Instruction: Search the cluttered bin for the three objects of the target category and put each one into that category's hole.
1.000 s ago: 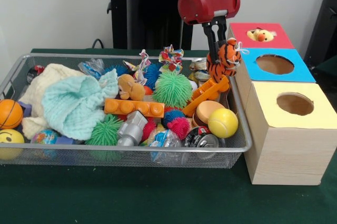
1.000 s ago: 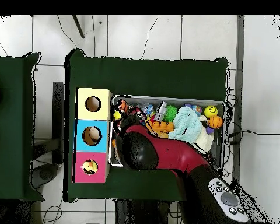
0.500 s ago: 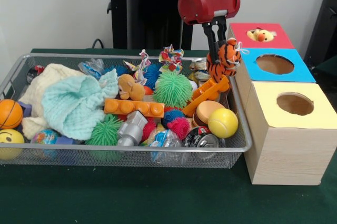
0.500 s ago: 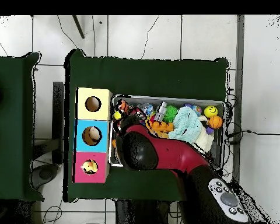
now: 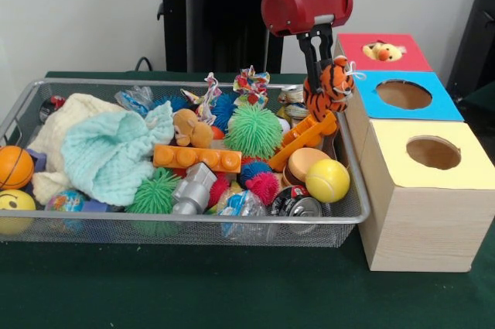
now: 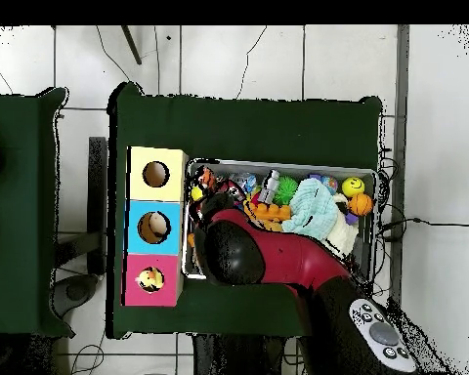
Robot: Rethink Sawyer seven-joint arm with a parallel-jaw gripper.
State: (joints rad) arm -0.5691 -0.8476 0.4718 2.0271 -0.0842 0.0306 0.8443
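Jaws clamped on a tiger plush (image 5: 331,85) above the cluttered wire bin (image 5: 352,209), while the red box (image 5: 387,56) holds a plush.

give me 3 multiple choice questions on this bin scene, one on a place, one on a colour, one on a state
1. Where is the yellow ball?
A. the bin's corner nearest the boxes
B. on the blue box
C. under the cloth

2. Which box top already shows a toy in its hole?
A. yellow
B. blue
C. red

3. The gripper is:
A. open and empty
B. shut on the tiger toy
C. shut on a can

Answers:
1. A, it lies against the bin wall beside the boxes.
2. C, a plush peeks from the red box.
3. B, the tiger toy hangs at the gripper, above the clutter.
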